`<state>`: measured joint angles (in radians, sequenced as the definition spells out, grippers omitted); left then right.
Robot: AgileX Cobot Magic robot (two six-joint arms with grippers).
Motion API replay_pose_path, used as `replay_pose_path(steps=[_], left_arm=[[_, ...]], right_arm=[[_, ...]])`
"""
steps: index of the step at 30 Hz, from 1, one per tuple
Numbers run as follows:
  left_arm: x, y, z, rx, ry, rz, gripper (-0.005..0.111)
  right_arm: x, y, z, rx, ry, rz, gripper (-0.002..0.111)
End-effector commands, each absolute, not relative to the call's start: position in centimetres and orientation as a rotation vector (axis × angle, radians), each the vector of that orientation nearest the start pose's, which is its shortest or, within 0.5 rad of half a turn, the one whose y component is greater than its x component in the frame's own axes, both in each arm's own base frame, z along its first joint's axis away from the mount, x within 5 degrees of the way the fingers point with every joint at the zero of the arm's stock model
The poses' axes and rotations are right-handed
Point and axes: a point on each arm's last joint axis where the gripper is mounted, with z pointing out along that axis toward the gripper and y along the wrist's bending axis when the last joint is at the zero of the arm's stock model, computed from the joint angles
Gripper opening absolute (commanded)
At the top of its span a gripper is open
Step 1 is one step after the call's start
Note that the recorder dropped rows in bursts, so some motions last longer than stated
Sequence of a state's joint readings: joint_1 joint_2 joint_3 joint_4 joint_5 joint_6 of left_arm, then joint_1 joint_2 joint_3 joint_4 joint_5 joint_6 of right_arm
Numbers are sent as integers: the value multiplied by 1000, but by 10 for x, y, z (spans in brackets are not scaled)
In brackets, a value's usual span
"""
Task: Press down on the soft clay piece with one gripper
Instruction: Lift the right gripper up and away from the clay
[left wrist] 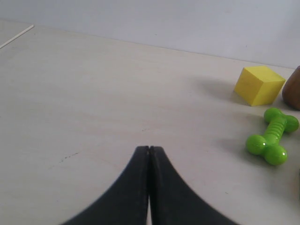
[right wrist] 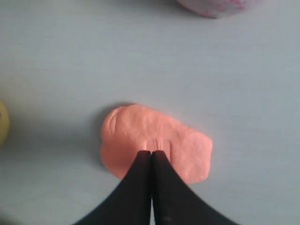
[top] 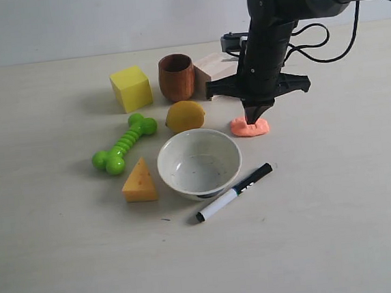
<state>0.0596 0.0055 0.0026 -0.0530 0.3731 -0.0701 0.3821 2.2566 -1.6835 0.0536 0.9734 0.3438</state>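
Pale matte tabletop (top: pixel 338 216) runs under everything, with a plain light wall behind. On the right side of the exterior view the soft clay piece (top: pixel 250 126) lies flat on the table. It is near the lemon (top: pixel 184 116) and the rim of the white bowl (top: pixel 166 164) but touches neither. The right gripper (top: pixel 255 119) stands almost vertical over it, jaws pressed together into one dark point and holding nothing, with the tip meeting the clay's upper surface. The right wrist view puts the tip a little off the blob's middle, toward the edge nearer the wrist, and a small squarish dent (right wrist: pixel 159 143) shows in the clay just ahead of it.

The left gripper (left wrist: pixel 149 149) is also closed and empty. It hovers over bare table well apart from the clay, with the green bone toy (left wrist: pixel 272 140) and yellow cube (left wrist: pixel 259 85) off to one side, and I judge it has no part in this step.

To press well, the jaws should be together throughout so the tip acts as a single blunt stamp. The push should go straight down, since any sideways drift would likely smear the doughy blob or skid it across the smooth top. The piece looks thin, so probably little travel is left, which calls for a slow descent that stops once the table resists. The lift should be straight up and gentle, because soft clay may cling to the tip and rise with it. The black marker (top: pixel 234 192) and the bowl sit clear of a vertical path
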Motion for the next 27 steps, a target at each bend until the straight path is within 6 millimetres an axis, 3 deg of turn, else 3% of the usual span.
replay_pose_path(steps=[1,6,9,13,17,18,22,27], left_arm=[[53,1,181,-161,1840,-70,0],[53,1,181,-161,1840,-70,0],[53,1,181,-161,1840,-70,0],[53,1,181,-161,1840,-70,0],[53,1,181,-161,1840,-70,0],[53,1,181,-161,1840,-70,0],[53,1,181,-161,1840,-70,0],[53,1,181,-161,1840,-70,0]], right_arm=[[416,173,139,-53,3031,150,10],[414,172,163,-125,2975,165,8],[411,171,193,-224,2898,184,3],[394,165,249,-206,2738,263,1],[352,156,299,-218,2506,372,1],[343,151,295,-212,2492,373,1],[289,136,313,-217,2299,420,1],[248,117,320,-203,2217,439,1]])
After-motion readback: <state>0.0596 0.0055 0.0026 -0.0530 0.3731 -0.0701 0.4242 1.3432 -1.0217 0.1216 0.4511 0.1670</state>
